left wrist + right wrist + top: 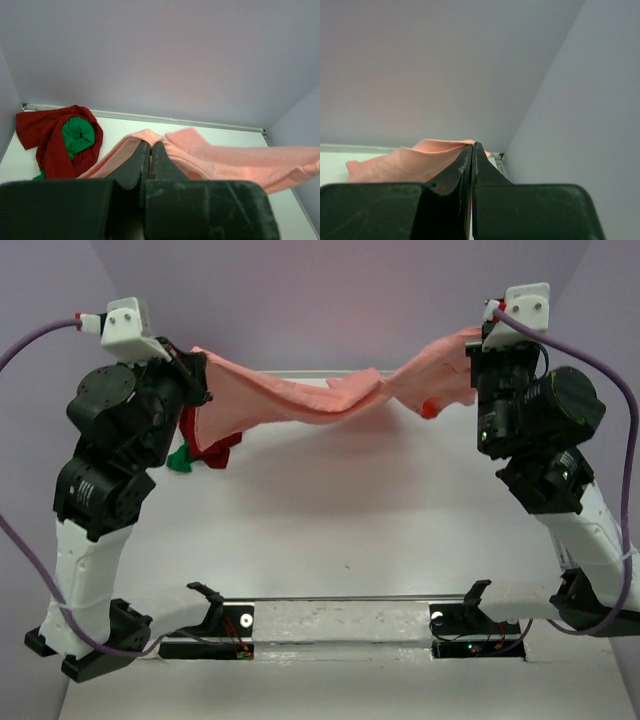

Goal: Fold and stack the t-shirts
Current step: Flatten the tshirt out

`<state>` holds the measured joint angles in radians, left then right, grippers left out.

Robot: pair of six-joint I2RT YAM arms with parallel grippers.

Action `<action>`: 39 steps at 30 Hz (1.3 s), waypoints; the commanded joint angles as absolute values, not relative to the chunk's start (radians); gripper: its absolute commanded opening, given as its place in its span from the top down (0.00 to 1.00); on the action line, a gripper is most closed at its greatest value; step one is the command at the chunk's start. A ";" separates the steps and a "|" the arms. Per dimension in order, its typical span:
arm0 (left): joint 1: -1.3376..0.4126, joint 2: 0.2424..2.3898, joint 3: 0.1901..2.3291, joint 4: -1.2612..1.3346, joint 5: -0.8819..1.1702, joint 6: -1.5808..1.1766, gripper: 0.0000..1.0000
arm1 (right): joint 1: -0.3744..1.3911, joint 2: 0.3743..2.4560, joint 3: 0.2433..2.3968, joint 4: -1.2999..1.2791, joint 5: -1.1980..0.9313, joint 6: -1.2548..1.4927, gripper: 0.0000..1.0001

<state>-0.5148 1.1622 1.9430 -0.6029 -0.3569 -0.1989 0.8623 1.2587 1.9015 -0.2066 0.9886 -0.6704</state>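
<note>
The left claw (150,146) is pressed together on the left end of the pink shirt (300,400), holding that end up above the bench (340,530). Just below that end of the pink shirt, the red shirt (50,135) lies crumpled on the bench, wrapped round the green shirt (77,135). The pink shirt spans the gap between the two arms, its long axis running left to right, sagging and bunched in the middle, its right end a little higher. The right claw (472,146) is clamped on that right end.
</note>
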 commanded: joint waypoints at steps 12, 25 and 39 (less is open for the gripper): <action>-0.552 0.796 1.520 -0.747 -0.408 -0.336 1.00 | 1.598 1.113 1.442 0.078 1.655 -0.667 1.00; -0.554 1.012 1.468 -0.490 -0.425 -0.285 1.00 | 1.108 1.212 1.560 -0.225 1.179 -0.394 1.00; -0.364 1.805 2.478 -0.486 -0.359 -0.074 1.00 | 0.437 1.776 2.282 -0.293 0.612 -0.477 1.00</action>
<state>-0.4221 1.8187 2.1921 -0.5171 -0.3901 -0.1368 0.4587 1.7405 2.0731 -0.3054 0.7383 -0.4480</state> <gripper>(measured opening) 0.018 0.009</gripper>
